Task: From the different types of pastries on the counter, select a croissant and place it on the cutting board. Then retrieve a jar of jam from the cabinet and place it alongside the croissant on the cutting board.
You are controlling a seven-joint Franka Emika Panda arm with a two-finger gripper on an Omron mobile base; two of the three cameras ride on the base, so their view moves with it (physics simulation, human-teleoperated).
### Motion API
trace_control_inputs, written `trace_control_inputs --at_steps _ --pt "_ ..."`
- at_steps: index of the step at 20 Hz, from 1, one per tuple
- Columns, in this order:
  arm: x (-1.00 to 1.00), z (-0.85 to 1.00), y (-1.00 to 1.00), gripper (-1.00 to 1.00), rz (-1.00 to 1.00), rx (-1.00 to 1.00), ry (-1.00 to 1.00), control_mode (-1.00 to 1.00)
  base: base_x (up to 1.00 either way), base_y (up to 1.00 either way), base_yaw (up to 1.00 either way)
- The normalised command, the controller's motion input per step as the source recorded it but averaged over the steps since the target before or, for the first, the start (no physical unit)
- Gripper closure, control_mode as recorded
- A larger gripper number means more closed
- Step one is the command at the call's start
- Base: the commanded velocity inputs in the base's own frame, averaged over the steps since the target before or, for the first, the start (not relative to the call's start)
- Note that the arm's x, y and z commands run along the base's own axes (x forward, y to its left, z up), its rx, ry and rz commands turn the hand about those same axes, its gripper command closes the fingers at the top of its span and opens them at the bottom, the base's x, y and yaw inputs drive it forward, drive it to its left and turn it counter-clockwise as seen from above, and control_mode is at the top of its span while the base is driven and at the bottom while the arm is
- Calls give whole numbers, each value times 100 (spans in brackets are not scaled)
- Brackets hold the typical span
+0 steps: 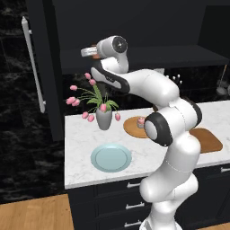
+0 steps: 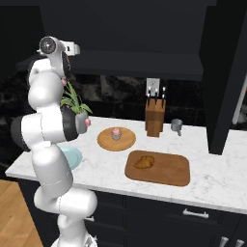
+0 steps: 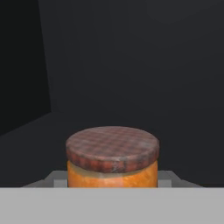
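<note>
The jar of jam (image 3: 112, 158), orange-brown with a dark checked lid, stands inside the dark cabinet (image 1: 179, 56). My gripper (image 3: 112, 177) reaches in at shelf level, and its grey fingers (image 3: 54, 178) press against both sides of the jar. From the base, the gripper (image 1: 85, 52) shows at the shelf's left end with a bit of the jar (image 1: 95, 55) beside it. The golden croissant (image 2: 144, 162) lies on the brown cutting board (image 2: 169, 171) on the white counter (image 1: 81, 134). A pink cupcake (image 2: 116, 133) sits on a round wooden tray (image 2: 103, 141).
A grey vase of pink tulips (image 1: 103, 119) stands right below my hand, with a light blue plate (image 1: 111, 157) in front of it. The open cabinet door with its pale bar handle (image 1: 33, 67) hangs to the left. A knife block (image 2: 155, 117) and a small mug (image 2: 177, 125) stand at the back.
</note>
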Motion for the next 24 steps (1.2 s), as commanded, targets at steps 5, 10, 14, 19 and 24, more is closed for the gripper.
trace_control_inputs --at_steps 5,10,14,19,24 --pt "0 0 0 100 0 0 0 -100 0 0 0" --pt "-32 29 0 100 0 0 -7 -100 0 0 0" --pt "-52 13 0 100 0 0 -12 -100 0 0 0" --pt "-61 0 -11 100 0 0 -9 -100 0 0 0" --pt "-48 0 -38 100 -1 2 -2 -100 0 0 0"
